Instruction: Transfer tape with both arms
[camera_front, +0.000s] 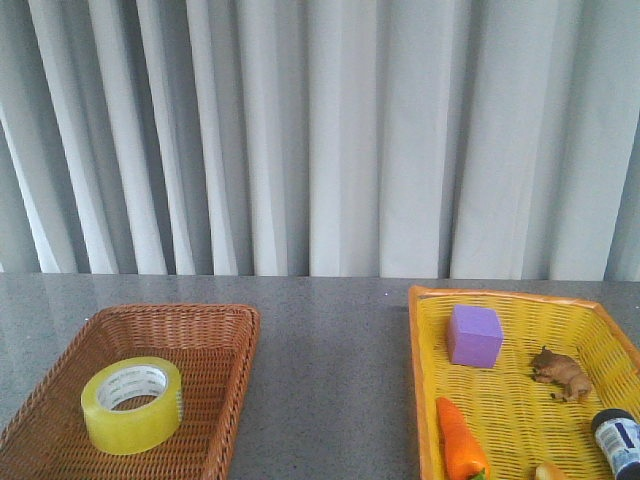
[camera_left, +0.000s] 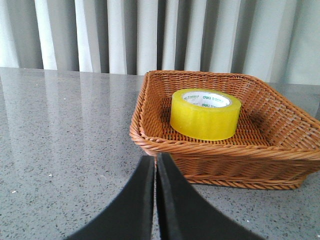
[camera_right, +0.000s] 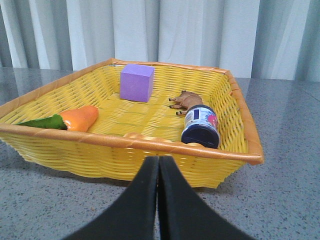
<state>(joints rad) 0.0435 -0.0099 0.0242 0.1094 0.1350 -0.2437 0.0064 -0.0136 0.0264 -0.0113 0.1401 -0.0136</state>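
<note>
The tape (camera_front: 132, 403) is a wide yellow roll with a white printed core, lying flat in the brown wicker basket (camera_front: 215, 330) at the front left; the left wrist view shows the tape (camera_left: 205, 114) in that basket (camera_left: 220, 150). My left gripper (camera_left: 155, 160) is shut and empty, low over the table just short of the basket's near rim. My right gripper (camera_right: 159, 160) is shut and empty too, in front of the yellow basket (camera_right: 125, 141). Neither arm appears in the front view.
The yellow basket (camera_front: 425, 380) at the right holds a purple cube (camera_front: 474, 335), a brown toy animal (camera_front: 562, 372), a carrot (camera_front: 460, 440) and a dark jar (camera_front: 618, 440). Grey curtains hang behind the speckled grey table (camera_front: 330, 360).
</note>
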